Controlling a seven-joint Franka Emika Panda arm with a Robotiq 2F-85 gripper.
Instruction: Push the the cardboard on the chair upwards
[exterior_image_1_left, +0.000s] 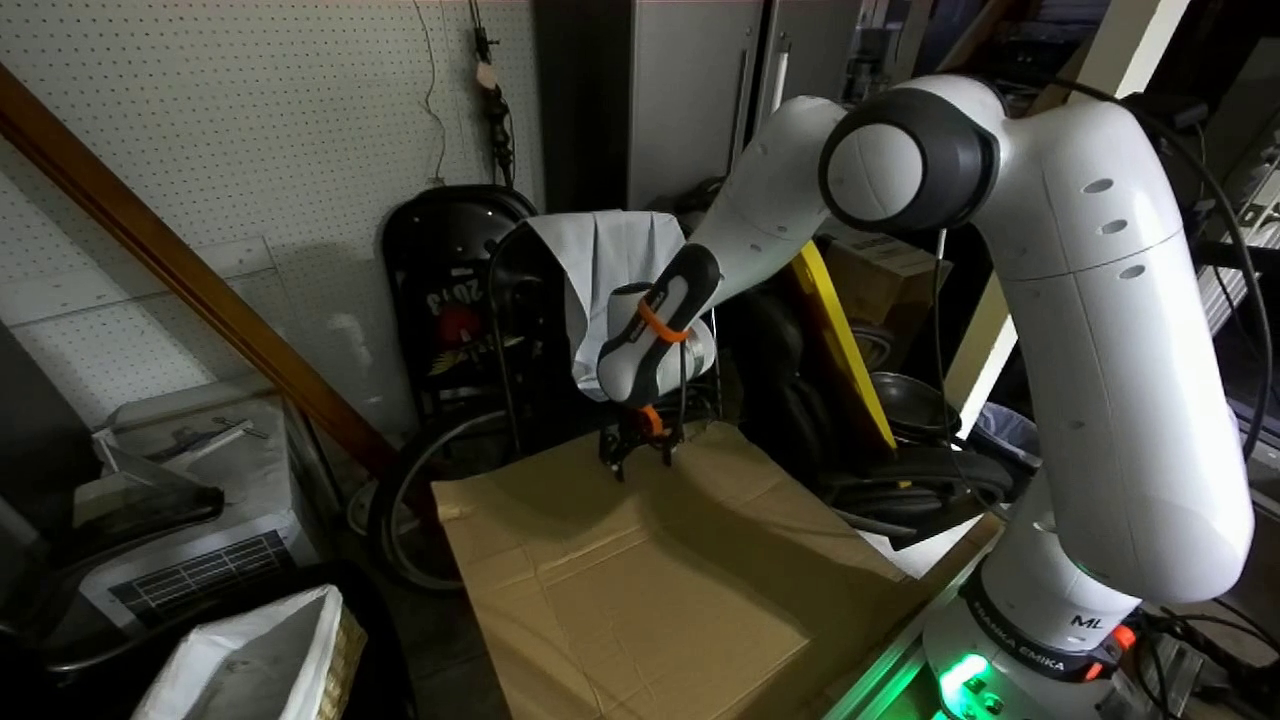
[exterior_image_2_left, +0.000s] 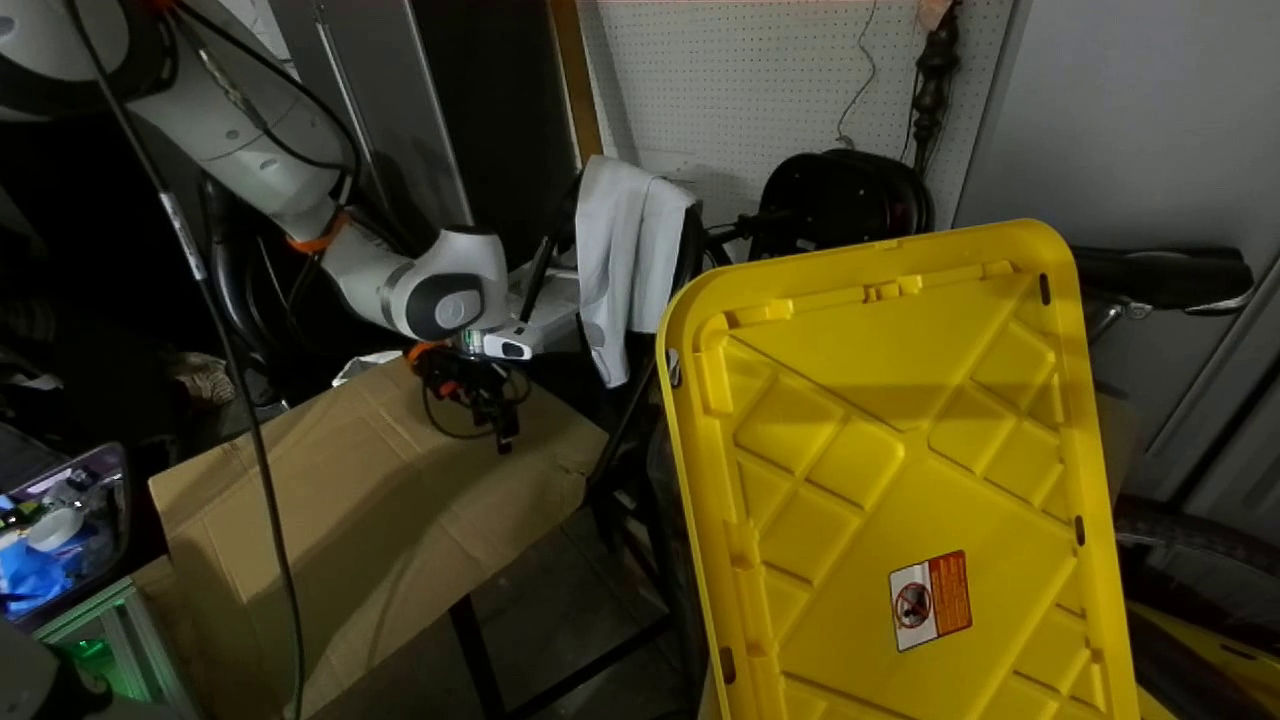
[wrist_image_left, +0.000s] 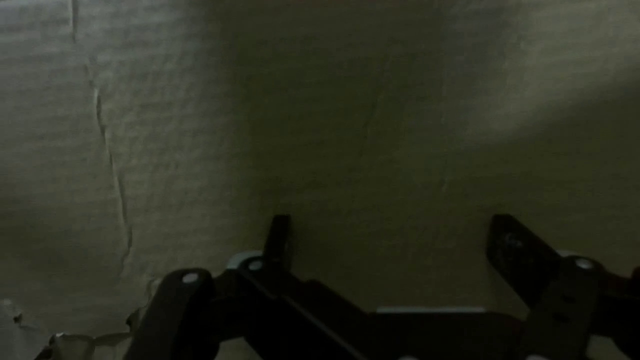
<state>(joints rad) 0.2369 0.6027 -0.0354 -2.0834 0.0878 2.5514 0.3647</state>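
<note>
the cardboard (exterior_image_1_left: 650, 590), a broad creased sheet, stretches from beside the arm's base (exterior_image_1_left: 1045, 610) towards a black chair (exterior_image_1_left: 530, 300) with a white cloth (exterior_image_1_left: 625, 245) draped over its back. the hand (wrist_image_left: 391, 235) points down over the end nearer the chair, its fingers (wrist_image_left: 517, 257) spread well apart; i cannot tell whether they touch the surface. in the wrist view a torn edge shows at lower left. in an exterior view a yellow lid (exterior_image_2_left: 905, 450) fills the right foreground.

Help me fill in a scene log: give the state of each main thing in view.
Cardboard: creased, torn at one edge
Gripper: open, gripping nothing
White cloth: draped, hanging in folds
Yellow lid: tilted up, not flat
Base light: lit green
Grey cabinet: apparently shut
</note>
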